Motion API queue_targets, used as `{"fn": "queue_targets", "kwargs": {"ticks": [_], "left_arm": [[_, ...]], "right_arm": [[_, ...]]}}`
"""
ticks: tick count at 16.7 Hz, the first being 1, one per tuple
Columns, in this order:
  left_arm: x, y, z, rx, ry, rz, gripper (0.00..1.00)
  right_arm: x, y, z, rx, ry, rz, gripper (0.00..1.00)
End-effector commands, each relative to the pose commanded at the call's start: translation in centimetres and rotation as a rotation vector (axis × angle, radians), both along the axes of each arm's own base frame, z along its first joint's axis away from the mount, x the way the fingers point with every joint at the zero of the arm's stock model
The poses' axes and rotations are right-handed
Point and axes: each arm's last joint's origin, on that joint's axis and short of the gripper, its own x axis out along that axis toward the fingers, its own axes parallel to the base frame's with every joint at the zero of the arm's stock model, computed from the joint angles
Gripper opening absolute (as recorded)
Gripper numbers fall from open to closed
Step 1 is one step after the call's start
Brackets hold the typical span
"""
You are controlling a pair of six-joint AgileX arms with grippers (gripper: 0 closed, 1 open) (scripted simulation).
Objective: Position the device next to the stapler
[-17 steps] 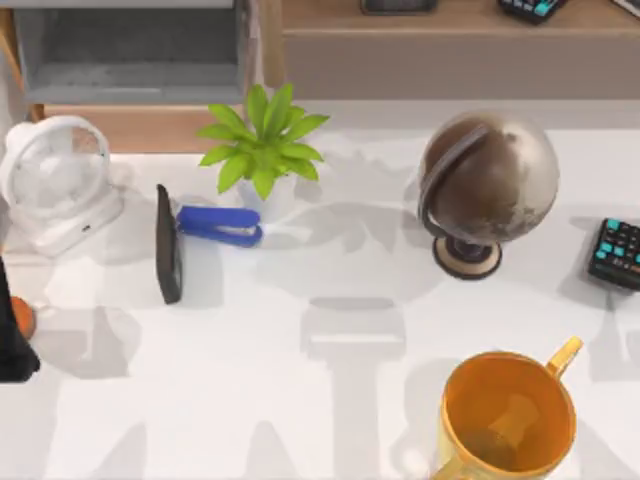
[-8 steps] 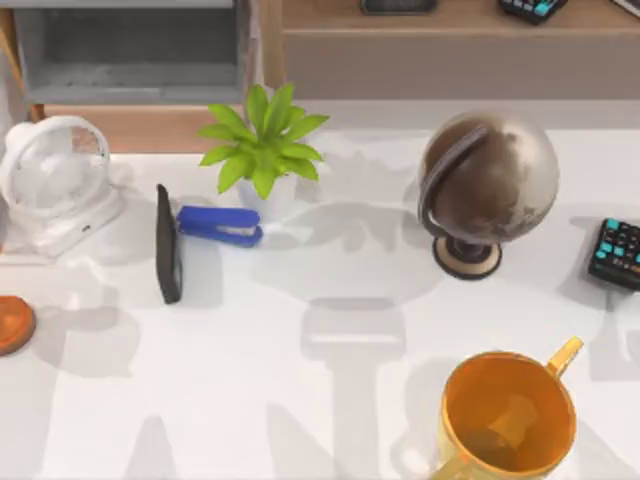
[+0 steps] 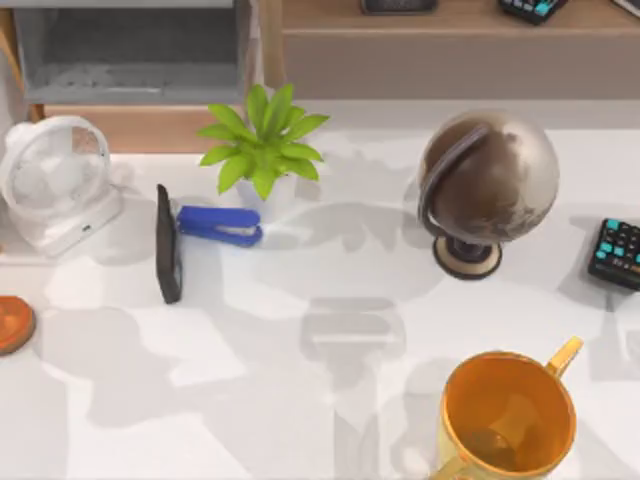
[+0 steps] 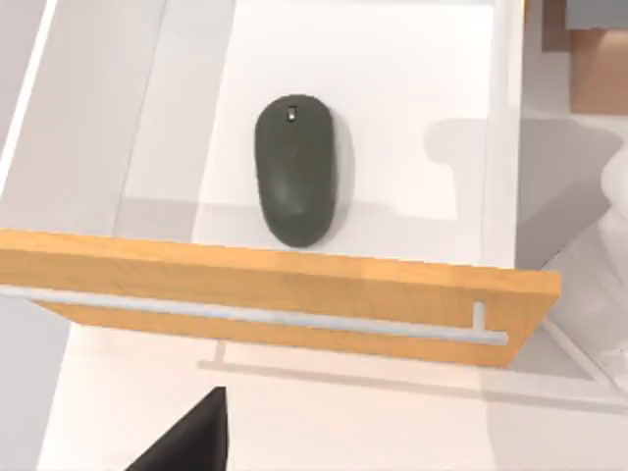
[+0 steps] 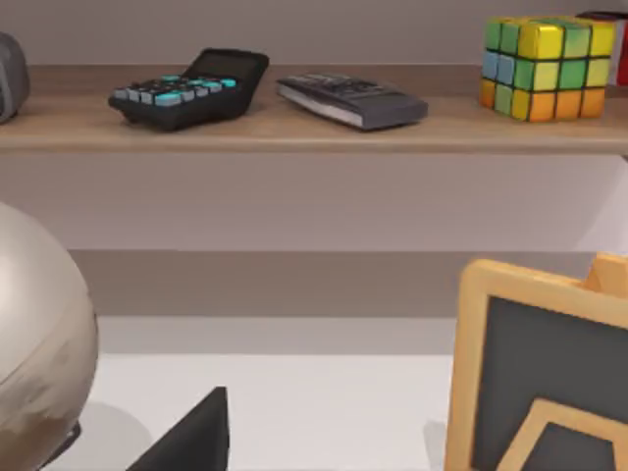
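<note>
My left end effector (image 4: 186, 442) is just a dark wedge at the edge of my left wrist view, can't tell whether its fingers are apart or together; same for my right end effector (image 5: 191, 437) in the right wrist view. Left wrist looks down into an open drawer (image 4: 294, 294): white interior, wood front, thin metal bar handle, with a smooth matte dark oval mouse (image 4: 296, 169) lying flat inside, near the front panel. Right wrist faces a wooden shelf (image 5: 294, 128) carrying a black calculator with teal keys, a grey one with dark keys and a multicolour puzzle cube (image 5: 545, 67); a wood-framed chalkboard (image 5: 549, 373) stands close by. On the white desk (image 3: 330, 400), the bright-blue stapler (image 3: 220, 225) lies flat left of centre, one end touching or just beside a thin black slab (image 3: 168, 243) standing on edge. A leafy green potted plant (image 3: 262, 140) sits right behind the stapler, a white fan (image 3: 55, 180) further left. A brown globe (image 3: 487, 185) and glossy orange mug (image 3: 508, 415) sit well apart, on the right.
</note>
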Motion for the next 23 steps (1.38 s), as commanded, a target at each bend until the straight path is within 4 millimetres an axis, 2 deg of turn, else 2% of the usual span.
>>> {"fn": "queue_targets", "kwargs": {"ticks": [2, 4, 8, 11, 14, 16, 23], "left_arm": [[4.5, 2.1, -0.1, -0.022, 0.124, 0.024, 1.00], [8.8, 4.4, -1.3, -0.051, 0.237, 0.045, 1.00], [16.0, 8.6, -6.1, -0.119, 0.421, 0.078, 1.00], [19.5, 10.6, -10.5, -0.166, 0.519, 0.092, 1.00], [21.6, 11.3, -14.1, -0.198, 0.583, 0.093, 1.00], [22.3, 11.2, -15.5, -0.209, 0.606, 0.086, 1.00], [22.5, 11.2, -16.0, -0.213, 0.616, 0.085, 1.00]], "right_arm": [[0.0, 0.0, 0.0, 0.000, 0.000, 0.000, 1.00], [0.0, 0.0, 0.0, 0.000, 0.000, 0.000, 1.00], [0.0, 0.0, 0.0, 0.000, 0.000, 0.000, 1.00], [0.0, 0.0, 0.0, 0.000, 0.000, 0.000, 1.00], [0.0, 0.0, 0.0, 0.000, 0.000, 0.000, 1.00], [0.0, 0.0, 0.0, 0.000, 0.000, 0.000, 1.00], [0.0, 0.0, 0.0, 0.000, 0.000, 0.000, 1.00]]}}
